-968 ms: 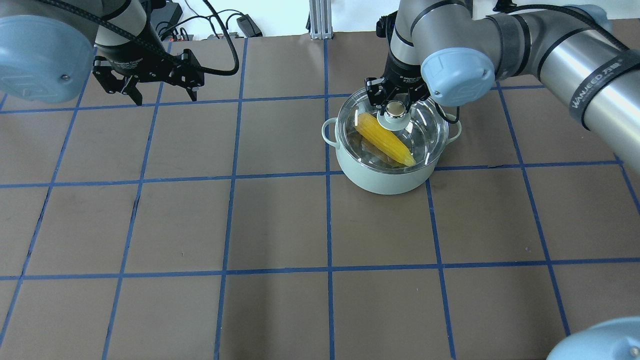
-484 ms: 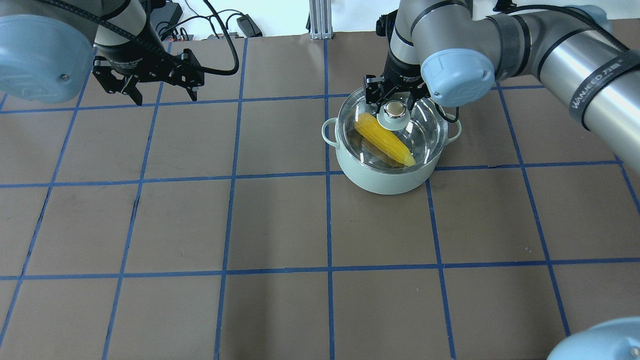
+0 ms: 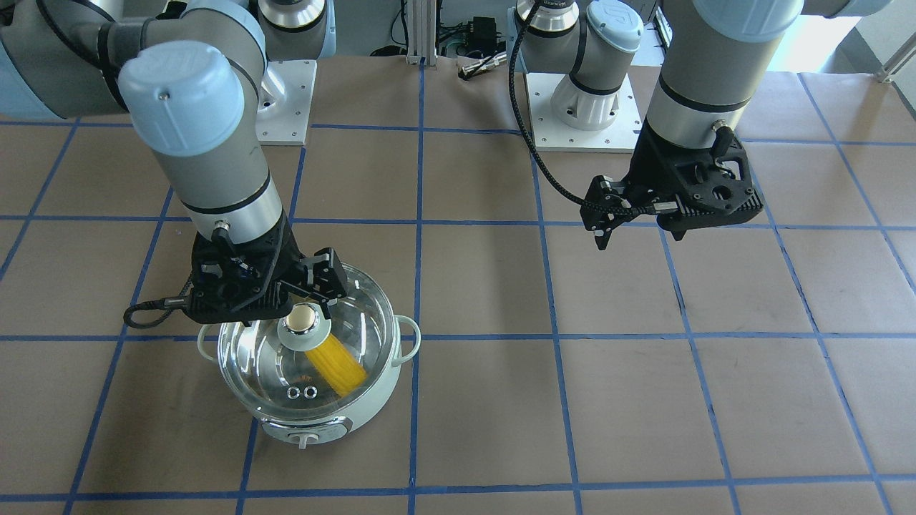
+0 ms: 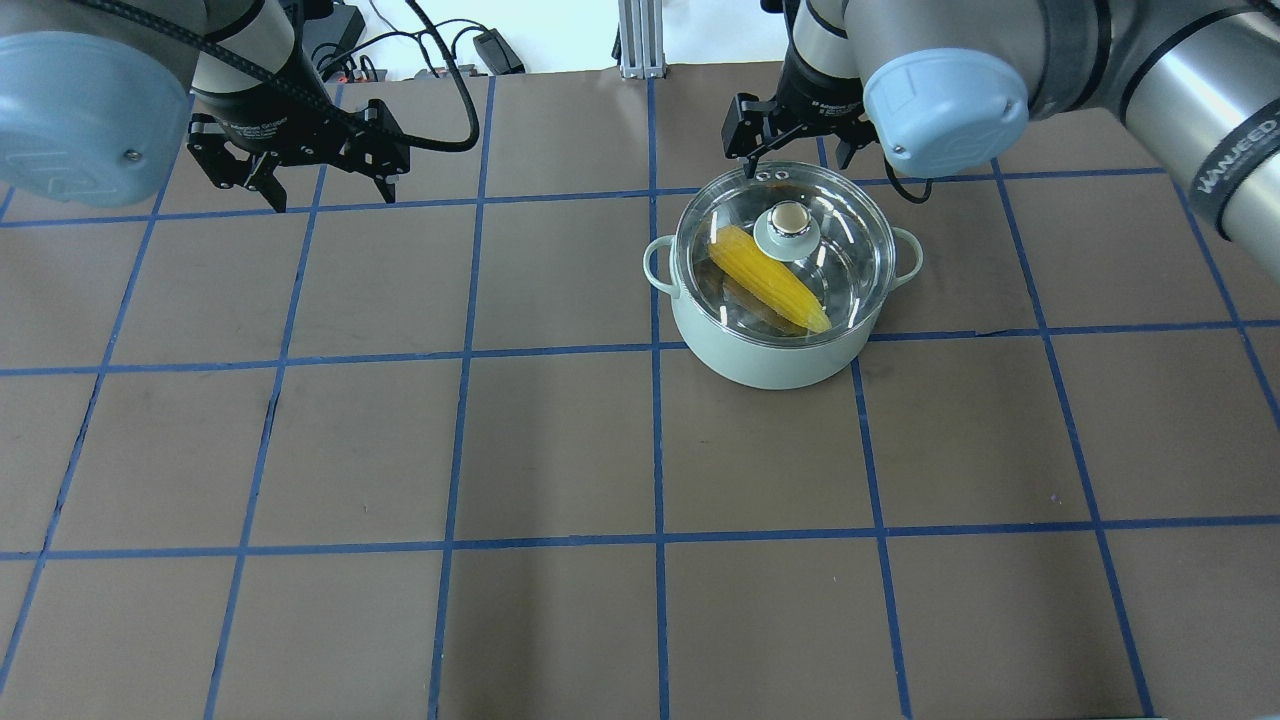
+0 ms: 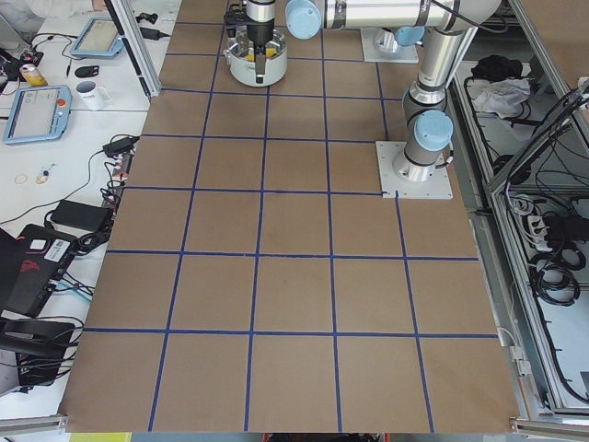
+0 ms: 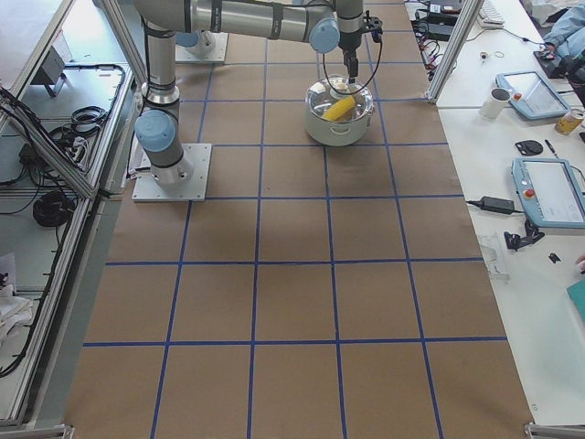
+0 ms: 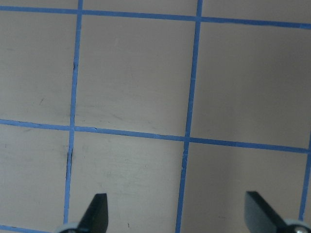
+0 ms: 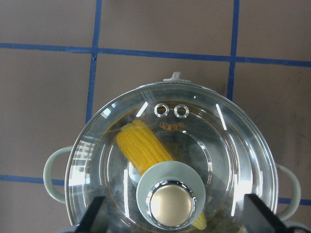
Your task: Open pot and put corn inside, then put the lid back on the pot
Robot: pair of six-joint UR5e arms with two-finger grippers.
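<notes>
The mint-green pot [image 4: 770, 365] stands right of the table's middle, but left in the front view [image 3: 385, 383]. The glass lid [image 4: 845, 260] sits on it, its knob [image 4: 787, 220] free. The yellow corn [image 4: 770, 282] lies inside under the glass, also seen from the right wrist [image 8: 143, 145]. My right gripper [image 4: 805, 160] is open and empty above the lid; in its wrist view [image 8: 177, 216] the fingers stand wide on either side of the knob. My left gripper [image 4: 328, 190] is open and empty over bare table at the far left, but on the right in the front view [image 3: 639, 234].
The table [image 4: 560, 450] is brown with a blue tape grid. Cables and a power brick [image 4: 497, 50] lie beyond the far edge. The arm bases [image 3: 580, 107] stand at the robot's side. The pot's control knob [image 3: 304, 436] faces the operators' side.
My right gripper has lifted off the lid's knob, its fingers open. The lid stays on the pot. The left arm has not moved.
</notes>
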